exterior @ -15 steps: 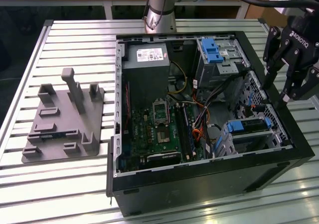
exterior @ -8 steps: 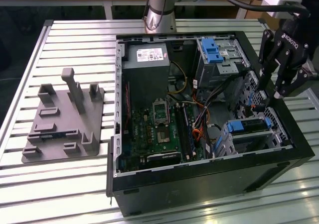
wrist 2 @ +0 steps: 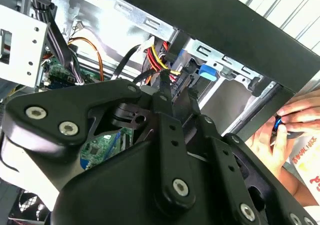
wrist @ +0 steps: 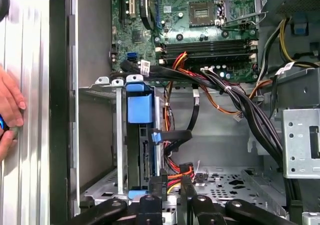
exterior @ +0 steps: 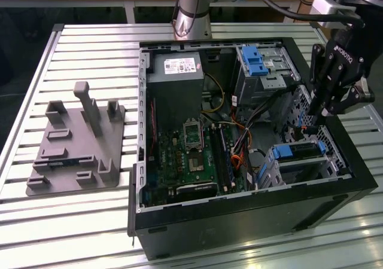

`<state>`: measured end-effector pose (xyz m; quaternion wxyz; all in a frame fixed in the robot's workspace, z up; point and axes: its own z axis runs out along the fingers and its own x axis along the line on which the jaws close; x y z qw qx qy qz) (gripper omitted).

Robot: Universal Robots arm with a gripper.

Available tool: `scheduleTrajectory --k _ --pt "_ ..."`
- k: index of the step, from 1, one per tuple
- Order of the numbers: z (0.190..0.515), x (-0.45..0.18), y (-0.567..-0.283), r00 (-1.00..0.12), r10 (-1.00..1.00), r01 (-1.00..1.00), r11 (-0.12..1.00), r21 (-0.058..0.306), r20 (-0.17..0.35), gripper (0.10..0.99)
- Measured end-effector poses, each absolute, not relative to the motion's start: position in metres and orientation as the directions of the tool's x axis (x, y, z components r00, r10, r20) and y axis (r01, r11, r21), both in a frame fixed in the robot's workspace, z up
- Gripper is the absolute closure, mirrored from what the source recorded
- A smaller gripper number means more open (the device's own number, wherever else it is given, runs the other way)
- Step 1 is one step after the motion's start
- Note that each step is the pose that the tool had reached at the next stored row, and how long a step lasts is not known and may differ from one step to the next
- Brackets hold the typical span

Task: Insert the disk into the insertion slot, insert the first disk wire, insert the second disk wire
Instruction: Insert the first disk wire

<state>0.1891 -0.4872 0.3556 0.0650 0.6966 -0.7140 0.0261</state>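
**A:** Open computer case (exterior: 239,216) on the slatted worktop (exterior: 90,42), and the end effector (exterior: 312,124) hangs inside it, at the end on the exterior view's right.

**B:** How are the fingers set?

**A:** Narrow. In the first wrist view the fingertips (wrist: 162,184) stand close together, empty, beside the disk wire (wrist: 176,177), a red-and-yellow lead, near its plug.

**B:** And the disk?

**A:** The disk (wrist: 139,107) sits edge-on in the insertion slot (wrist: 119,145), straight ahead of the fingertips, its blue carrier tab at the cage mouth.

**B:** What else is in the case?

**A:** The motherboard (exterior: 185,155) and power supply (exterior: 176,80) are well away from the end effector. A taller bay (exterior: 263,66) with a blue latch is nearer.

**B:** Outside the case?

**A:** A person's hand (wrist: 9,110) is just beyond the case wall, holding something small and blue. A grey fixture (exterior: 78,143) stands on the worktop, far off past the case.
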Motion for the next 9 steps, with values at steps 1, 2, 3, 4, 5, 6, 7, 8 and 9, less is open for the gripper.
scheduleTrajectory --k 1,2,3,4,5,6,7,8,9 --pt "0.3553 0.1897 -0.4874 -0.021 -0.991 -0.998 0.028 0.055 0.129 0.792" --pt "0.355 0.1902 -0.4875 -0.02 -0.991 -0.998 0.028 0.057 0.13 0.792" --pt "0.3546 0.1906 -0.4876 -0.02 -0.991 -0.998 0.028 0.059 0.13 0.792" --pt "0.3536 0.1906 -0.4877 -0.02 -0.991 -0.998 0.028 0.06 0.13 0.792" --pt "0.3525 0.1906 -0.4879 -0.02 -0.991 -0.998 0.028 0.06 0.13 0.792" --pt "0.3514 0.1907 -0.4881 -0.02 -0.991 -0.998 0.028 0.061 0.131 0.792" --pt "0.3504 0.1909 -0.4887 -0.02 -0.991 -0.998 0.028 0.061 0.131 0.792" --pt "0.3495 0.1909 -0.4893 -0.02 -0.991 -0.998 0.028 0.061 0.131 0.792" --pt "0.3484 0.191 -0.4899 -0.02 -0.991 -0.998 0.028 0.061 0.131 0.792"
